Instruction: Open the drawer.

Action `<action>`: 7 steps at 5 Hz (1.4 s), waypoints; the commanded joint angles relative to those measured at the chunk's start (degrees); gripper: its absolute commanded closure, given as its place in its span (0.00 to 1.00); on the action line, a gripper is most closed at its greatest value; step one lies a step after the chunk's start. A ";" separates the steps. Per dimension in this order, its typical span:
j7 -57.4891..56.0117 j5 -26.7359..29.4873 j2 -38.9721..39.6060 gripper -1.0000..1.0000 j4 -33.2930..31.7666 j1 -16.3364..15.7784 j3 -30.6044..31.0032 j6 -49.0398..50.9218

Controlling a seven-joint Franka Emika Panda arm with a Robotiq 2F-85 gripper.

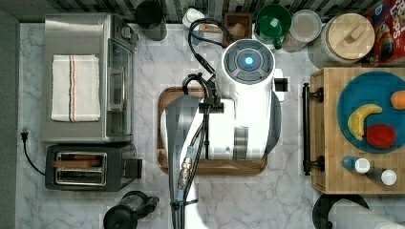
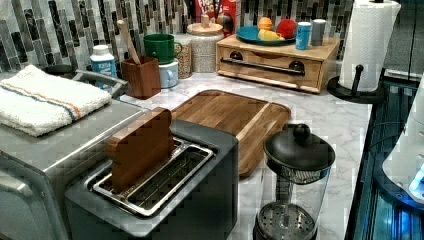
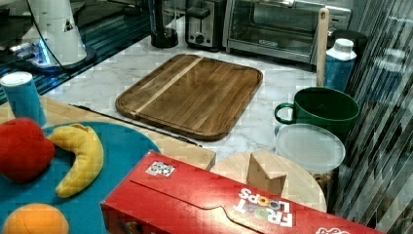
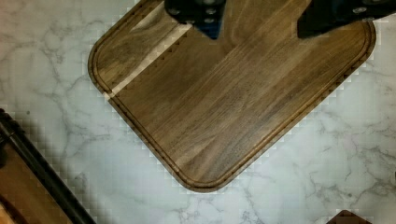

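In the top view, the arm hangs over the brown tray, while the drawer sits shut at the top view's right. In the left view, its black handle juts out, untouched. In the wrist view, the pincer hangs part open above the tray, holding nothing; everything remains undone.

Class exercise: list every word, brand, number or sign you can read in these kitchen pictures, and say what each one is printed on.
"FROOT LOOPS": on the red cardboard cereal box, seen upside down in the right view.
A small square code patch is on the same box, too small to read.
The blue-labelled white bottle carries print, too blurred to read.
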State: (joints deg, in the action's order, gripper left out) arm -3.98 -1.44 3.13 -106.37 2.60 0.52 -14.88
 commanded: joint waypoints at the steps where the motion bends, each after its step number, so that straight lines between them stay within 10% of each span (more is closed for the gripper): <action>1: -0.10 -0.01 0.07 0.00 -0.02 0.18 0.08 -0.04; 7: -43.83 -6.13 -5.66 0.00 -15.51 5.08 -6.27 -11.89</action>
State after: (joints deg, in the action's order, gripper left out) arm -44.34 -7.27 2.43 -121.08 6.67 -3.76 -27.32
